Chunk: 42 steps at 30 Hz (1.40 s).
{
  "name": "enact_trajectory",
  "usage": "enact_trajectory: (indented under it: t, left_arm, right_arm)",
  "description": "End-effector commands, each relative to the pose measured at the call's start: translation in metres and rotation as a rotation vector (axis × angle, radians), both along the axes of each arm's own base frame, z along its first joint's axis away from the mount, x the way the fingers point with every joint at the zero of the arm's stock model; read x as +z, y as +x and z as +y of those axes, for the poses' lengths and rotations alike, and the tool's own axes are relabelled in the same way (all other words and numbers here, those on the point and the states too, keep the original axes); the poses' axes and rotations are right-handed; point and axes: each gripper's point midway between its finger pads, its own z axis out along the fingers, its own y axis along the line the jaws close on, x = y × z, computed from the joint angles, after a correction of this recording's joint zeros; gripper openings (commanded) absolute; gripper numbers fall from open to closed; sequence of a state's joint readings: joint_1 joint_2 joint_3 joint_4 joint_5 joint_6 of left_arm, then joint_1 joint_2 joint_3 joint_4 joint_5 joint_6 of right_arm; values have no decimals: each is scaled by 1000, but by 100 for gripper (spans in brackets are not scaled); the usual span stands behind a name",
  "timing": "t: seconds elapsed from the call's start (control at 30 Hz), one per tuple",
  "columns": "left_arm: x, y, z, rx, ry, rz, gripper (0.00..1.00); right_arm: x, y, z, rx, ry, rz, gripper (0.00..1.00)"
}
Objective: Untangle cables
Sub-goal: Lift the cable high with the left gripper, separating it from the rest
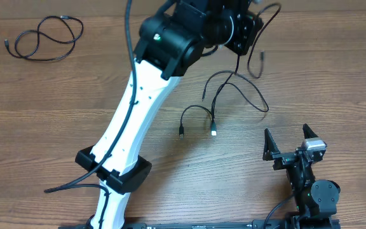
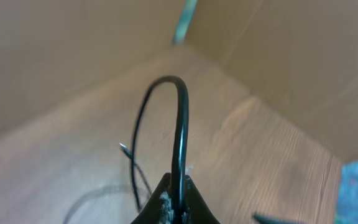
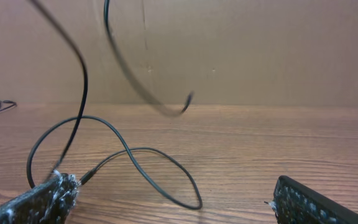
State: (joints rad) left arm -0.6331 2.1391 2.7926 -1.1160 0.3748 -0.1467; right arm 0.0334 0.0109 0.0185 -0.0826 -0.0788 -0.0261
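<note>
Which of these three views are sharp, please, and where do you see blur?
Overhead: evenly lit and sharp, the coiled cable crisp. Left wrist: soft all over, background smeared; only the cable loop above the left tool reads fairly clearly. Right wrist: the table and the resting cable sharp, the hanging cable blurred.

Table [image 1: 37, 133] was light wood-grain laminate under soft, even light. A plain brown, cardboard-looking wall [image 3: 260, 50] stood right along its far edge, two panels meeting at a seam [image 2: 180, 28] by one corner.
</note>
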Motion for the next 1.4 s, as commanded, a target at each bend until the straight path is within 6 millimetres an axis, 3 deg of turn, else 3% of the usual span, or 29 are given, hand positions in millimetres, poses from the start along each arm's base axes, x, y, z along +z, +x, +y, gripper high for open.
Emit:
enact_trajectory:
  t: [0.0,0.1,0.27,0.33,0.43,0.53,0.63,0.8,0.87,0.93,0.97,1.03,1.13,1.23,1.3,1.37]
  left_arm:
    - [65,-17,13,-17,-99,-169,4]
    - [87,-15,20,-17,-71,-337,4]
    - [82,26,53,237,89,-441,4]
    - [79,29,57,265,99,-431,4]
    - [82,20,45,232,-23,-327,4]
    - [89,-1,16,81,-204,-183,4]
    - [104,-14,2,-19,-316,-129,4]
    - [118,7,1,37,-365,-221,4]
    - [124,14,0,26,-332,-344,4]
    - [137,15,4,26,-351,-409,4]
    - [167,1,6,-22,-433,-481,4]
    - [200,-16,11,-64,-542,-544,4]
    - [223,-24,19,-57,-685,-474,4]
    - [211,-5,24,18,-717,-328,4]
    - [185,15,26,102,-652,-257,4]
    - [159,34,31,180,-523,-292,4]
  right_arm:
    - [-2,0,1,7,-1,-1,100]
    - [-3,0,1,7,-1,-1,100]
    - [-2,0,1,7,-1,-1,100]
    - [-2,0,1,7,-1,-1,100]
    - [-2,0,1,7,-1,-1,100]
    - [-2,0,1,7,-1,-1,100]
    - [-2,0,1,7,-1,-1,100]
    - [-2,0,1,7,-1,-1,100]
    - [-2,0,1,7,-1,-1,100]
    - [-3,0,1,7,-1,-1,100]
    - [-2,0,1,7,-1,-1,100]
    - [-2,0,1,7,-1,-1,100]
    - [-2,0,1,7,-1,-1,100]
    - [-3,0,1,7,-1,-1,100]
    - [-2,0,1,7,-1,-1,100]
    - [-2,0,1,7,-1,-1,100]
